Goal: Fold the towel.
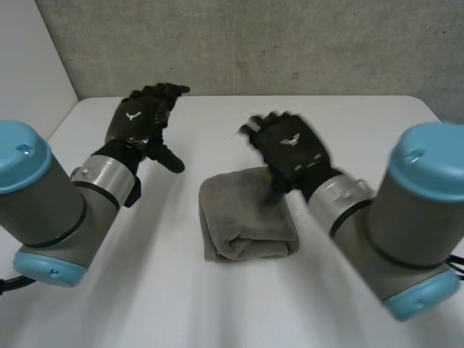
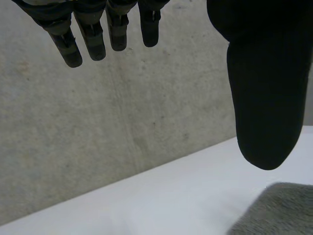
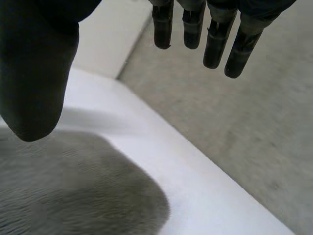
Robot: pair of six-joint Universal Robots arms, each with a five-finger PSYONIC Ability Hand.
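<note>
White desk (image 1: 217, 312) carries a folded grey cloth towel (image 1: 243, 217) near its middle. Over the towel's far edge hangs the black right hand (image 1: 290, 148), the black left hand (image 1: 138, 123) off to its side, both with fingers apart.

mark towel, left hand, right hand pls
towel (image 1: 243, 221): head view, middle of its folded top surface.
left hand (image 1: 135, 122): head view, back of the hand, above the table beside the towel.
right hand (image 1: 291, 148): head view, back of the hand, over the towel's far edge.
</note>
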